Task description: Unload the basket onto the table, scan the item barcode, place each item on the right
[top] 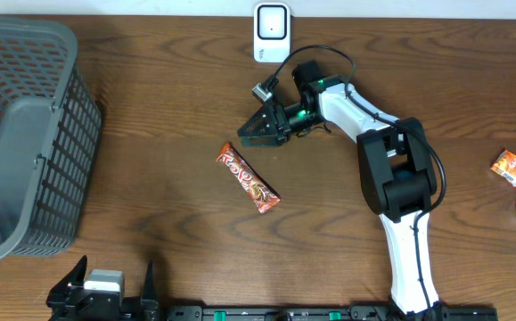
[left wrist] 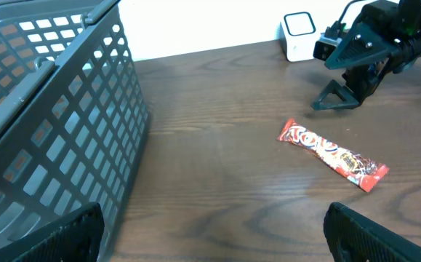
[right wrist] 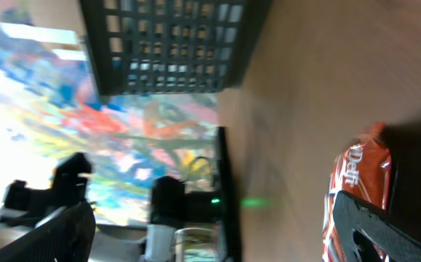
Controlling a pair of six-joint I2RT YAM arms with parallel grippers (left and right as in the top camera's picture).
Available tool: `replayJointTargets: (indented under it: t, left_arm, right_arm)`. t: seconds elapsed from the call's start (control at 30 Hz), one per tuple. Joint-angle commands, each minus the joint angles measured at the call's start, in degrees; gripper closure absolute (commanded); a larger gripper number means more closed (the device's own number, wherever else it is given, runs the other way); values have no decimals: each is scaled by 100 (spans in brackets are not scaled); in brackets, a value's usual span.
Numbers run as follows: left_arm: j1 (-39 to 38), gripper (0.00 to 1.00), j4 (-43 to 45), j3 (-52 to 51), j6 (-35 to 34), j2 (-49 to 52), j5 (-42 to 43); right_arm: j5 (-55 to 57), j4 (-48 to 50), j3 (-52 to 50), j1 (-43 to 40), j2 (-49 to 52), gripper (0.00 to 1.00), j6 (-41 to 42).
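Hovering: right hand [top: 256, 135] spread near candy bar [top: 248, 178] | left hand [left wrist: 210, 227] spread | bar flat on table [top: 159, 205]

overhead light: bright, even, from above; I see no glare on the wooden table [top: 151, 205].
overhead shadows: soft and short; a faint one under the right gripper [top: 256, 139], another beside the basket [top: 26, 134].
overhead focus: sharp edge to edge; candy bar [top: 248, 178] crisp.
left wrist: clear, mild sheen on the wood toward its far edge; left gripper [left wrist: 214, 211] fingers dark and soft at the bottom corners.
right wrist: worst view; I get motion blur all over, a blown-out smeared colour wash on the left, and dark shadow beside the candy bar.
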Motion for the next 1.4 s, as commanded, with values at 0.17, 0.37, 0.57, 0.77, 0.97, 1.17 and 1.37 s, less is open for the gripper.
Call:
replayJointTargets:
  t: [0.17, 0.37, 0.57, 0.77, 0.97, 1.17, 1.37]
  left_arm:
    - [-13, 4, 4, 28, 13, -15, -52]
    - [-13, 4, 4, 28, 13, -15, -52]
    - [-13, 4, 4, 28, 13, -15, -52]
    - [-13, 4, 4, 28, 13, -15, -52]
    - [-13, 3, 4, 28, 13, -15, -52]
    - [-13, 4, 4, 28, 13, -15, -52]
    - [-13, 3, 4, 28, 13, -15, -52]
  right_arm:
    - [2046, -87, -11, -168, -133, 3, 146]
    - [2999, -608, -9, -17, -424, 17, 155]
    - [5488, -697, -9, 649, -763, 11, 367]
    - [6564, -431, 50, 1453, -763, 7, 542]
    - [7796, 35, 50, 1974, -763, 11, 688]
    - [9438, 431, 50, 2218, -763, 18, 675]
    - [10163, 503, 68, 2520, -763, 19, 199]
